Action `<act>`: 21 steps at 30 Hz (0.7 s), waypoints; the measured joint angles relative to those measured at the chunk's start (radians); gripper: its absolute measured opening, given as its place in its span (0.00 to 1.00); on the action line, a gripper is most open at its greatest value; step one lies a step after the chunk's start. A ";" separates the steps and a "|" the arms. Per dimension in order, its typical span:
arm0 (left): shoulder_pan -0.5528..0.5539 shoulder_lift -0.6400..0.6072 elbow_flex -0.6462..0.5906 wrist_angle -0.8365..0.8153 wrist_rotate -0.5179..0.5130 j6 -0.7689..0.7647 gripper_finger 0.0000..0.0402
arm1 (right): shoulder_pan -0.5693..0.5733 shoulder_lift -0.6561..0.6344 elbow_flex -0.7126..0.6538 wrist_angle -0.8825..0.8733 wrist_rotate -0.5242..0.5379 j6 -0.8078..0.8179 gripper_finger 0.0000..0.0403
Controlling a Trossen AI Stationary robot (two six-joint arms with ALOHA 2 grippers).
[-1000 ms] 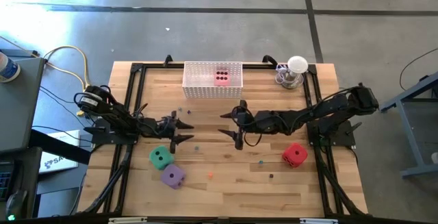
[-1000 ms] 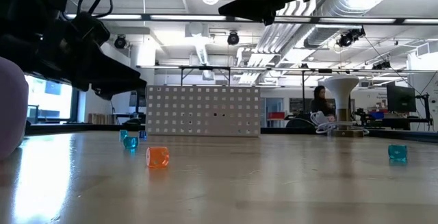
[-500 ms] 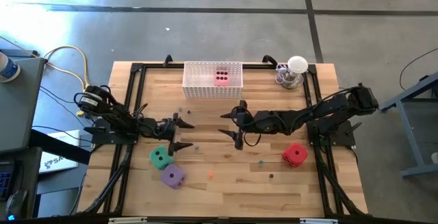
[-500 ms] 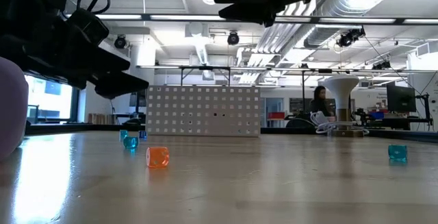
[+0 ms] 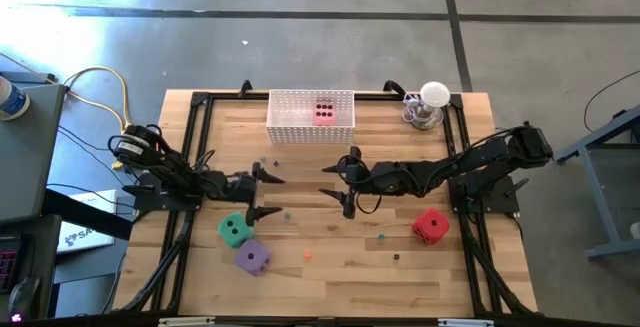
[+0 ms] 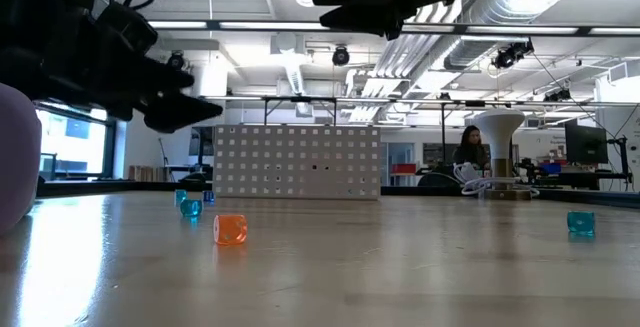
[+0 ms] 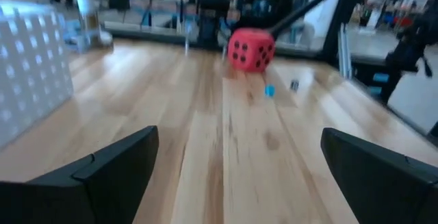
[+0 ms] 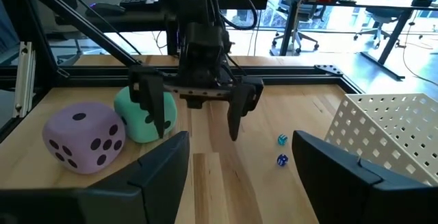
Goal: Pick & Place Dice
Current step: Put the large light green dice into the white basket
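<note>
The green die (image 5: 235, 229) and the purple die (image 5: 252, 256) rest on the table at the near left. The red die (image 5: 430, 226) sits on the table at the near right. The pink die (image 5: 324, 113) lies inside the white basket (image 5: 290, 127) at the far edge. My left gripper (image 5: 266, 193) hovers open just beyond the green die, pointing level toward the table's right, with nothing between its fingers. My right gripper (image 5: 337, 184) hangs open over the table's middle, facing the left gripper (image 8: 195, 107). The left wrist view shows the red die (image 7: 251, 48) far ahead.
Tiny coloured specks lie scattered on the wood, among them an orange one (image 6: 230, 229) and blue ones (image 8: 281, 150). A white lamp-like object (image 5: 432, 103) stands at the far right corner. A black frame (image 5: 200, 107) borders the table.
My left gripper has opened wide, staying where it was beside the green die, and has tipped up slightly. The dice have not moved.
</note>
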 joint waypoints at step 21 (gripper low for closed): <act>-0.005 -0.359 0.191 -0.738 0.161 0.103 0.99 | 0.000 0.000 0.000 -0.027 0.000 0.000 0.62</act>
